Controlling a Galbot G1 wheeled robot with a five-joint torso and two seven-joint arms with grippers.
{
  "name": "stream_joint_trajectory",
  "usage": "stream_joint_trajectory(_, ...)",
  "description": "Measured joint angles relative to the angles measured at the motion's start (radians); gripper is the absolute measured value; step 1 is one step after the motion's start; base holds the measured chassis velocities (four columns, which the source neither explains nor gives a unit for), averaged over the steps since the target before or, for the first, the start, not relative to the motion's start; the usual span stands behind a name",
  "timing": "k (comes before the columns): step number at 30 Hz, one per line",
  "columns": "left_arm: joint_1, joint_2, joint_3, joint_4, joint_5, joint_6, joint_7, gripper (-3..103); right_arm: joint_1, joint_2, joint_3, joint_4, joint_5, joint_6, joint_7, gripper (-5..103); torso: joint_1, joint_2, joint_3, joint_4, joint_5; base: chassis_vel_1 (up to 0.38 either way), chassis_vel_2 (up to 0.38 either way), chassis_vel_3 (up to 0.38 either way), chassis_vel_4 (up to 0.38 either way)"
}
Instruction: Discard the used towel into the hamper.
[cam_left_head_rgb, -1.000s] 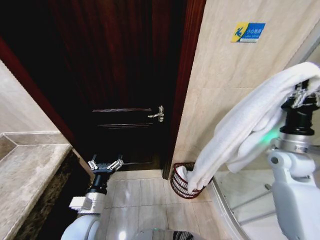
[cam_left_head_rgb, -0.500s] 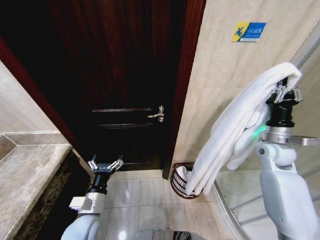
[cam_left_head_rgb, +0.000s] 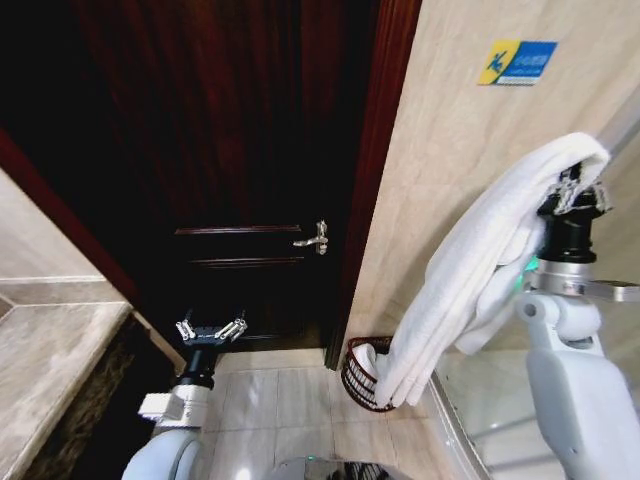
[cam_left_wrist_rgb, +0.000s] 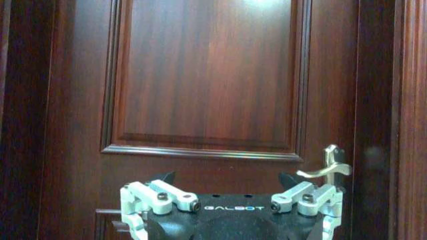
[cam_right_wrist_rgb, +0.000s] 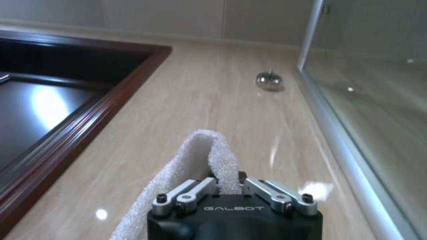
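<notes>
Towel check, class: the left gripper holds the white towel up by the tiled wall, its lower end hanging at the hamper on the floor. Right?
Not quite: the right gripper holds the towel, as the head view shows. The left gripper is low by the door, open. The rest stands: the towel's lower end hangs at the hamper.

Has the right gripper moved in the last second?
Yes: the right gripper, shut on the towel, has shifted left, nearer the blue wall sign.

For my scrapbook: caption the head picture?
Right end effector holds a white fluffy towel above the dark red-brown wire hamper.
</notes>
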Motion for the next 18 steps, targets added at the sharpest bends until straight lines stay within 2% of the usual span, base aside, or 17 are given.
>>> stream_joint_trajectory(5, 0.000, 0.000, 0.000, 0.000, 0.000, 0.000, 0.000, 100, 0.028, -0.003, -0.004, -0.014, 0.001, 0.004, -0.005, 5, -0.002, 0.001, -0.001, -0.0001, -0.0003, 0.000, 0.000, 0.000, 0.000)
stream_joint_trajectory(9, 0.000, 0.000, 0.000, 0.000, 0.000, 0.000, 0.000, 100, 0.005, 0.015, -0.005, -0.027, 0.000, 0.015, -0.020, 5, -0.002, 0.001, -0.001, -0.0003, 0.0007, 0.032, -0.020, -0.039, 0.028)
stream_joint_trajectory(18, 0.000, 0.000, 0.000, 0.000, 0.000, 0.000, 0.000, 100, -0.061, 0.058, 0.001, -0.079, -0.013, 0.054, -0.055, 5, -0.001, 0.001, 0.000, -0.0001, 0.0003, 0.000, 0.000, 0.000, 0.000)
